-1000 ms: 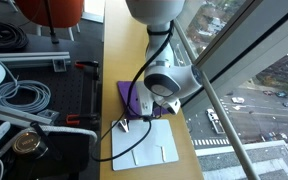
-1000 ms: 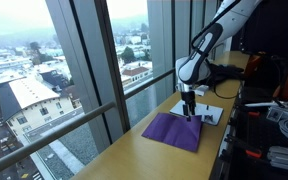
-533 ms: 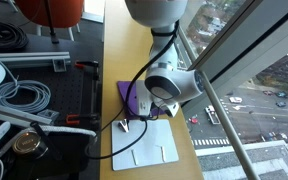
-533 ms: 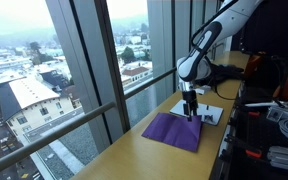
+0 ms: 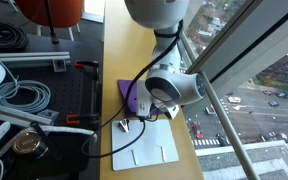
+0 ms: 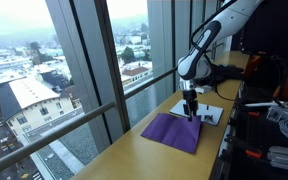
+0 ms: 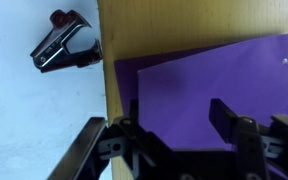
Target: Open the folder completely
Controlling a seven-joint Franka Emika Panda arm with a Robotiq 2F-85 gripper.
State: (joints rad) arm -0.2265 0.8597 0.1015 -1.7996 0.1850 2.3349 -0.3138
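Staple remover [image 7: 64,48] on white board [image 7: 34,110], far left in wrist view. Folder [image 7: 214,85] flat and closed on table [image 7: 184,25], near-square, edges slightly skewed, corner toward board. End effector [image 7: 160,118] spread open, unloaded, straddling folder's left edge.

Purple folder [image 7: 214,85], white board [image 5: 149,148], tan table [image 6: 124,155]
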